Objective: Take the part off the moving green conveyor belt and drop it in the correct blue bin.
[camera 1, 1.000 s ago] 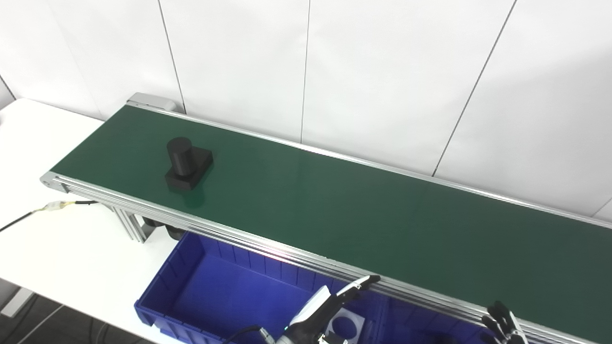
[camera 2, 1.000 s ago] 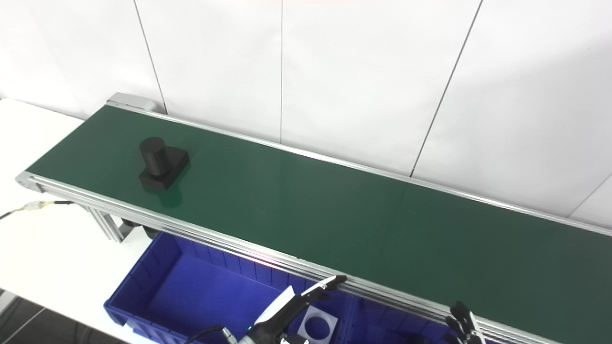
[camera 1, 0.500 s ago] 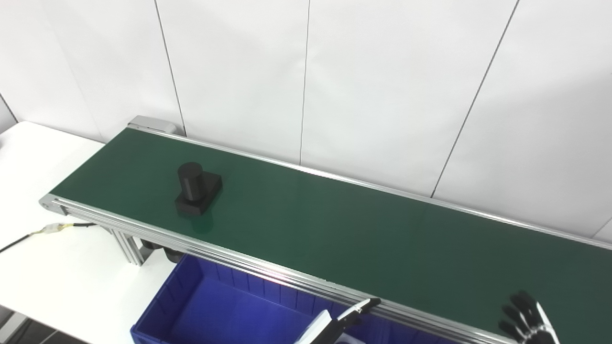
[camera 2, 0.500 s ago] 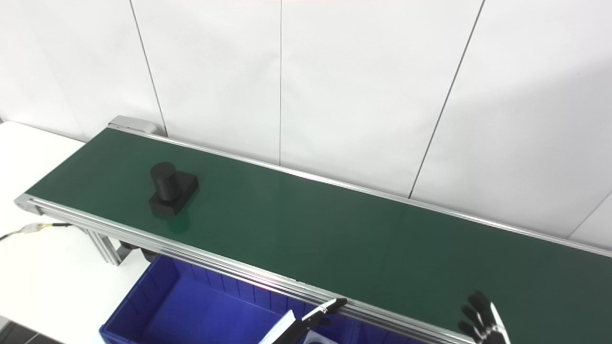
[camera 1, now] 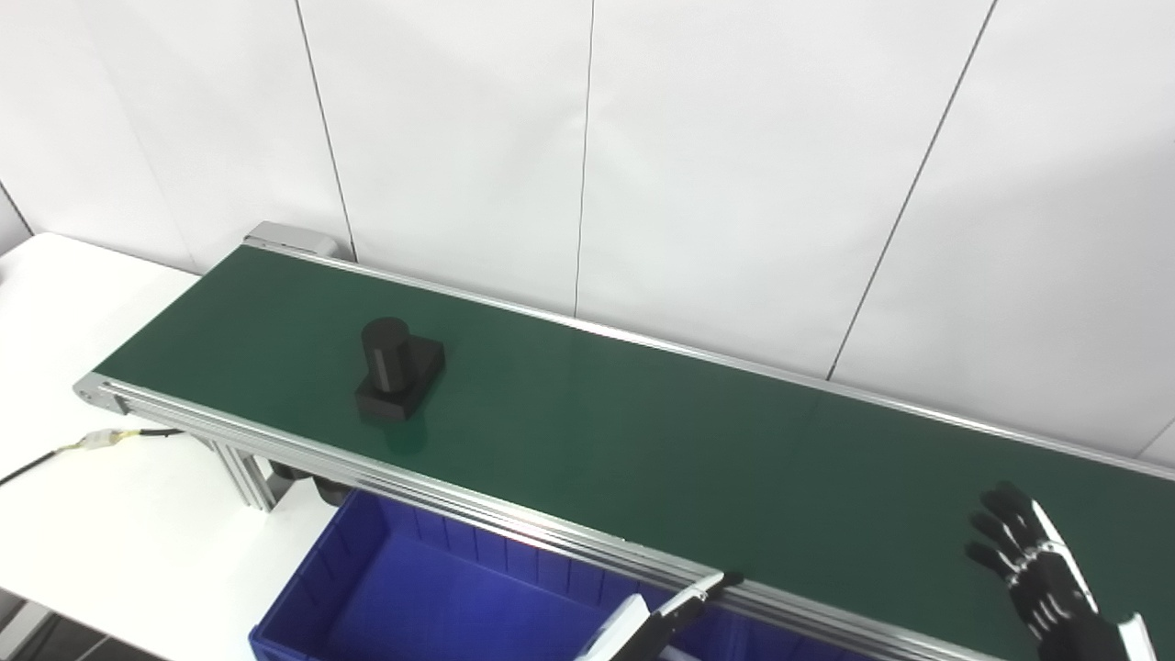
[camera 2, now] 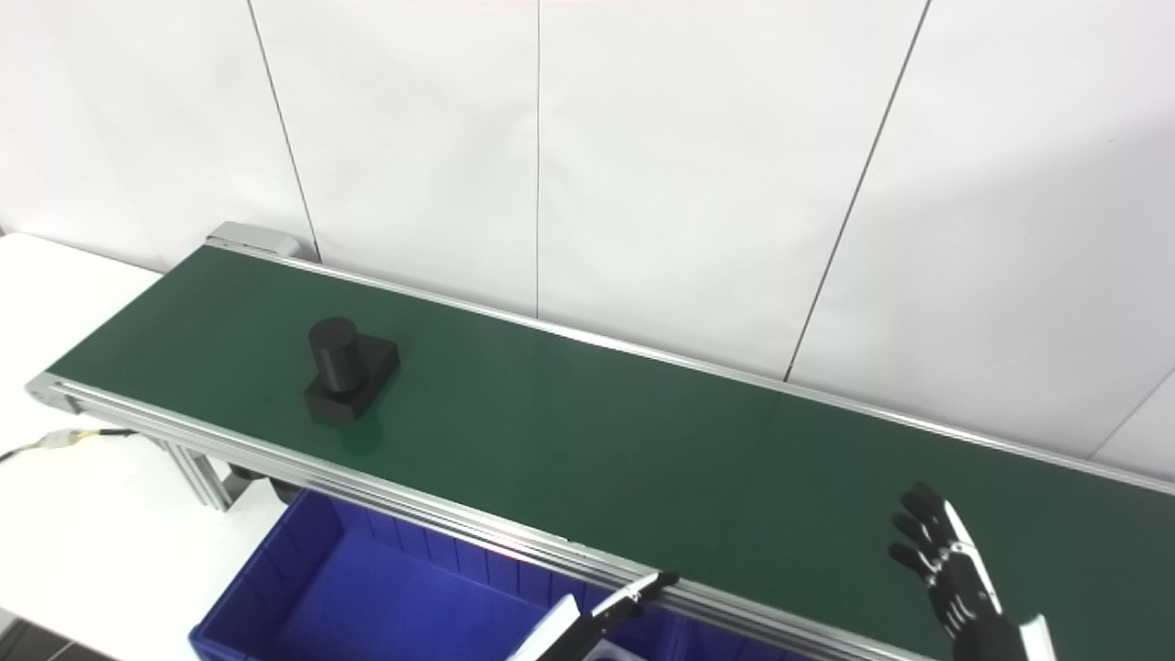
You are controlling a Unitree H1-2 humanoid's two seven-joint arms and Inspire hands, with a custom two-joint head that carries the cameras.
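Left eye view
Belt: the green belt (camera 1: 643, 441) runs from upper left to lower right between silver rails, along a white panelled wall (camera 1: 734, 165).
Part: the black part (camera 1: 398, 369), a short cylinder upright on a square base, stands on the belt near its left end, closer to the near rail than the far one.
Bin: a blue bin (camera 1: 441, 606) sits below the near rail, partly under it; the stretch of floor in view holds nothing.
Table: the white table (camera 1: 110, 514) carries the belt frame and a thin cable (camera 1: 101, 441) at the left.
Left hand: the left hand (camera 1: 656, 620) shows only at the bottom edge, over the bin, one finger stretched toward the rail; I cannot tell how the others stand.
Right hand: the right hand (camera 1: 1037, 569) is raised over the belt's right end, well apart from the part, fingers apart and holding nothing.

Right eye view
Part: same place on the belt, near the left end, touched by neither hand.
Left hand: a tip over the near rail, the rest cut off.
Right hand: fingers spread, upright, empty.
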